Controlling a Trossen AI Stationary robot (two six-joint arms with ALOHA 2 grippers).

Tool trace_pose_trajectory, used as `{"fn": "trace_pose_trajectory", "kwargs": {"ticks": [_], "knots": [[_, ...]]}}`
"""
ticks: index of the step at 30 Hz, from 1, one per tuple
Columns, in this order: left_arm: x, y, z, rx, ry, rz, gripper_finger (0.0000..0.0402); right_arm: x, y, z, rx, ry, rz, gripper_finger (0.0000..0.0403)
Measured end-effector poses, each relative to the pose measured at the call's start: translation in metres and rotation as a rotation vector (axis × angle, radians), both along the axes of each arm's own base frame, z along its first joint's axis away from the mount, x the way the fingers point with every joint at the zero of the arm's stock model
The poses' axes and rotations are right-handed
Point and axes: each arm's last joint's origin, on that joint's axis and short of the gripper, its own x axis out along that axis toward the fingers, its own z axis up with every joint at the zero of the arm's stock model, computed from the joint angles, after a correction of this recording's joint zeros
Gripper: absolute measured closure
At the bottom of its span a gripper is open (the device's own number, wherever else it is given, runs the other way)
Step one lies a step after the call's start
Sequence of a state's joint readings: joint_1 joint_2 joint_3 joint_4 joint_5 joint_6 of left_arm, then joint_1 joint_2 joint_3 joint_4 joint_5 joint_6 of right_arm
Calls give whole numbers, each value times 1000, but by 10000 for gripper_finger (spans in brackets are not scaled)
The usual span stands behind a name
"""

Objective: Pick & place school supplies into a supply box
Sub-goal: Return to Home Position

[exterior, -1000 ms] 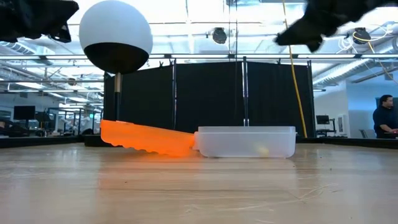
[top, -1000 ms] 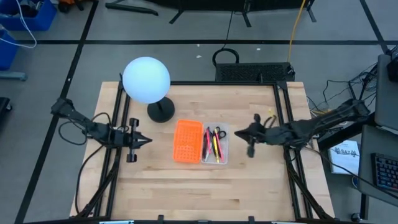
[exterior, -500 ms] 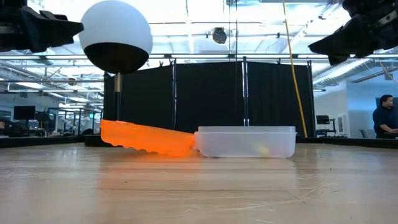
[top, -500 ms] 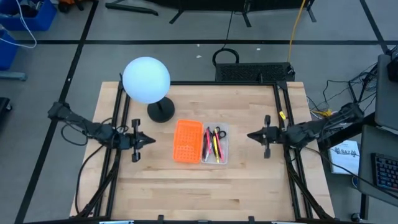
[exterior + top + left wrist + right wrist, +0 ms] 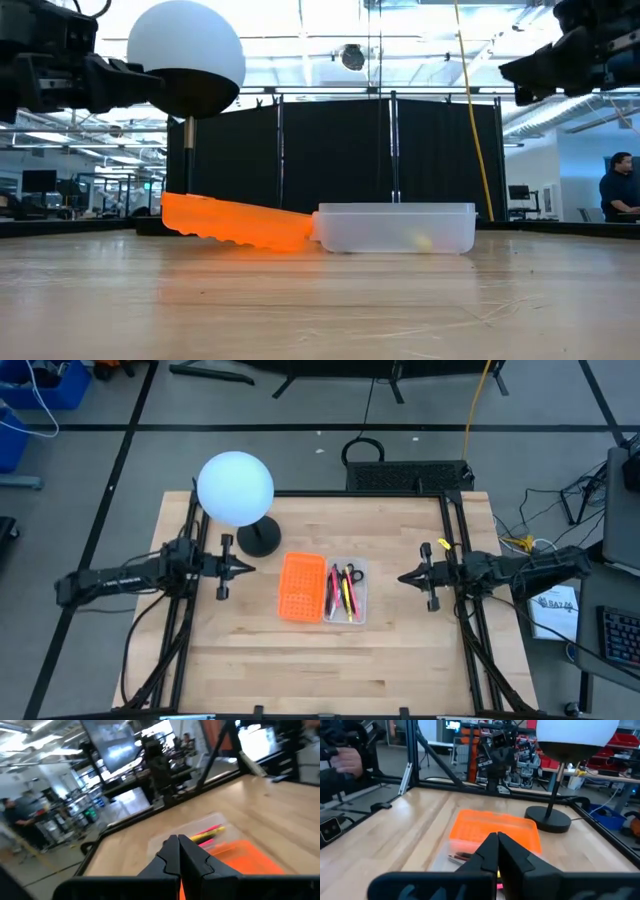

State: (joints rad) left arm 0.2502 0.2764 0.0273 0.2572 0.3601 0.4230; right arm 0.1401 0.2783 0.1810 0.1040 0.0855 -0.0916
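Pens [image 5: 340,592] lay along the supply box [image 5: 362,606], pointing far edge to near; left jaws, right jaws pinched together, empty.

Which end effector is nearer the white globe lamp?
Left. The left end effector hovers beside the lamp; the right end effector hangs beyond the supply box.

No legible text, label, brand or number in any view. White paper sheet [image 5: 555,610] beyond the right edge of the wooden table [image 5: 400,660] carries dark print, too small to read
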Motion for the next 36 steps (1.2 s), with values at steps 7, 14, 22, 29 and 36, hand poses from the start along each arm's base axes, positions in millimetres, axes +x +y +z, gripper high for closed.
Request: {"fn": "trace_pose_trajectory", "kwargs": {"ticks": [7,14,22,29,36], "knots": [[-4,11,3,-37,-25,-21,401,-1,-11,-22,10,7,-65,403],[-5,10,3,-9,-29,-26,401,-5,-11,-17,21,-108,-43,403],[-5,11,-10,-33,57,-24,401,-7,-10,-15,5,-126,-19,403],[-5,11,-10,-32,57,-23,401,-7,-10,-15,-13,-126,11,403],[-5,10,-11,-58,73,-49,401,-7,-10,-15,-13,-127,8,403]]}}
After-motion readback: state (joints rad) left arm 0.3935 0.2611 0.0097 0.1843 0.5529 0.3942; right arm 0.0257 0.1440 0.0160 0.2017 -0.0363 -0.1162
